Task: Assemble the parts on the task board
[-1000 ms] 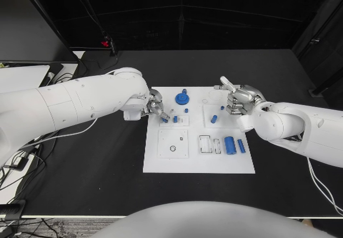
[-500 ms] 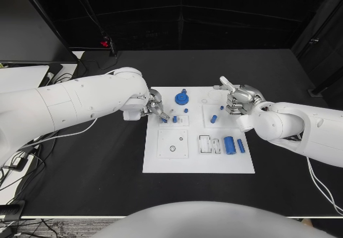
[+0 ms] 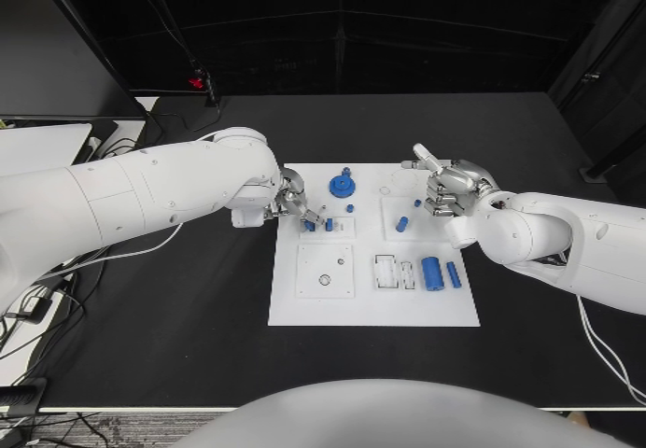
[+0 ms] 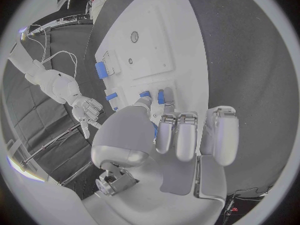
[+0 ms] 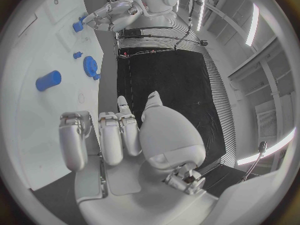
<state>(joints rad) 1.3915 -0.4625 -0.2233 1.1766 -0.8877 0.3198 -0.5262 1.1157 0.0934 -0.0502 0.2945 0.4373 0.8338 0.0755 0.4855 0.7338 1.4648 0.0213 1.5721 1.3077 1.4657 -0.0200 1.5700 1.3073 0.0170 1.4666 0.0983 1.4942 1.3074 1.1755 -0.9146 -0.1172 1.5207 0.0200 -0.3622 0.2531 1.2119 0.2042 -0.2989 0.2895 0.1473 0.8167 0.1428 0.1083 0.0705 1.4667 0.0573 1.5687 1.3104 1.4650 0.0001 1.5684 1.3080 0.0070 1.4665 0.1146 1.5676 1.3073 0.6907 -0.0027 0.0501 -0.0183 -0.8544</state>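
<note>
The white task board [image 3: 374, 299] lies mid-table. My left hand [image 3: 294, 207] hovers at its left edge, fingers curled, thumb and a finger apart, the thumb beside a small blue part [image 3: 310, 225] over a raised white block; the left wrist view shows that part [image 4: 144, 93] at the thumb tip beside another blue peg [image 4: 160, 96]. My right hand [image 3: 451, 189] hangs over the board's far right corner, fingers curled in on nothing, thumb sticking out. A blue gear [image 3: 344, 185], a slanted blue peg [image 3: 402, 223] and a big blue cylinder [image 3: 432, 273] rest on the board.
A thin blue cylinder [image 3: 454, 274] lies next to the big one. White slotted inserts [image 3: 396, 272] and a square plate with a hole [image 3: 325, 272] sit on the board's near half. Cables [image 3: 54, 280] trail at the table's left edge.
</note>
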